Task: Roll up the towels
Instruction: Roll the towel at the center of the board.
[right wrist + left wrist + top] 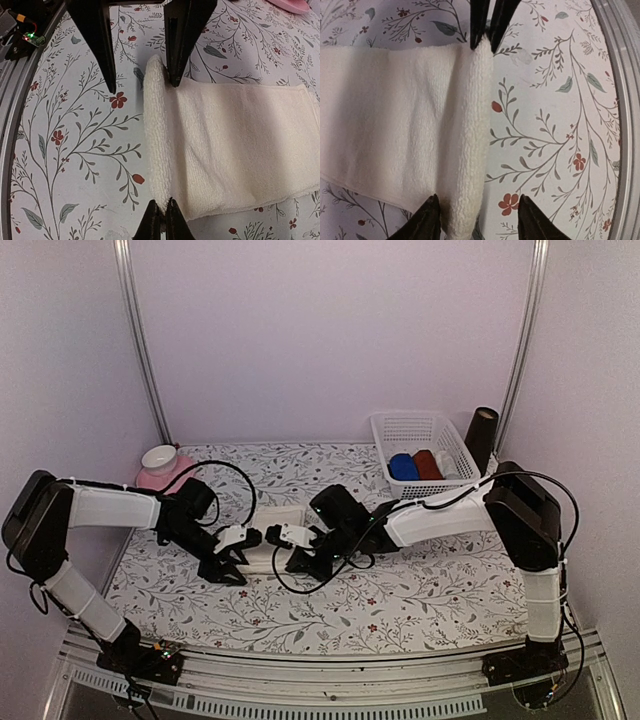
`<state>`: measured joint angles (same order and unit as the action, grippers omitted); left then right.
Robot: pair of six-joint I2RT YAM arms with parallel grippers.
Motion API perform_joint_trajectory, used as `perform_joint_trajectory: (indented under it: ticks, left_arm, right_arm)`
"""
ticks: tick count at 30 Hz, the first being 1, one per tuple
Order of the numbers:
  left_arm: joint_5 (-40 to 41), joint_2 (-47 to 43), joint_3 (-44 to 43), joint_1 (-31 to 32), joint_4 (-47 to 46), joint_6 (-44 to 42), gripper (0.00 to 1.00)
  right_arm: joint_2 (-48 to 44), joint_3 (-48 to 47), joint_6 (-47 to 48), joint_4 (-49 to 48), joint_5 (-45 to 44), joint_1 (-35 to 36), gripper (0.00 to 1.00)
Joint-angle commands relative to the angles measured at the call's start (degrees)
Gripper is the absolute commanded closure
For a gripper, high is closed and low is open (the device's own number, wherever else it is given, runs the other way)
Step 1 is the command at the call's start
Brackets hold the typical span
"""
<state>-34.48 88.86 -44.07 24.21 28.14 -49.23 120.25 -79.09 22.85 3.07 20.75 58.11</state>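
Left arm (115, 508) and right arm (440, 515), white link shells, black joint blocks, black cables (218, 463) looping behind the jaws, black tapered fingers (95, 45).

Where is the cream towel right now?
In the top view, the cream towel lies mid-table between the left pincer and right pincer, its near edge rolled up.

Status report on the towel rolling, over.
Left gripper jaws open, straddling one end of the cream towel roll. Right gripper jaws shut at the opposite end. Roll barely started; nothing blocking it.
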Motion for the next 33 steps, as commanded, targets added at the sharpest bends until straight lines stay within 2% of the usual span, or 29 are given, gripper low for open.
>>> perform_joint_trajectory:
  ticks: [1, 9, 19, 33]
  left_arm:
    - [1.0, 1.8, 0.3, -0.3, -2.6, 1.7, 0.53]
    - [-1.1, 2.5, -1.0, -1.7, -2.8, 2.8, 0.63]
    - [-1.8, 4.6, -2.5, -2.7, -2.4, 3.3, 0.96]
    - [-1.9, 9.2, -6.1, -4.5, -1.9, 5.4, 0.98]
  right_arm:
    - [1.9, -2.2, -2.1, 2.9, 4.1, -0.9, 0.98]
    - [3.0, -3.6, -2.2, 4.7, 4.4, -1.3, 0.98]
    - [3.8, -4.2, -3.6, 4.8, 5.1, -2.3, 0.97]
    - [5.8, -6.1, -6.1, 6.1, 2.5, -3.8, 0.97]
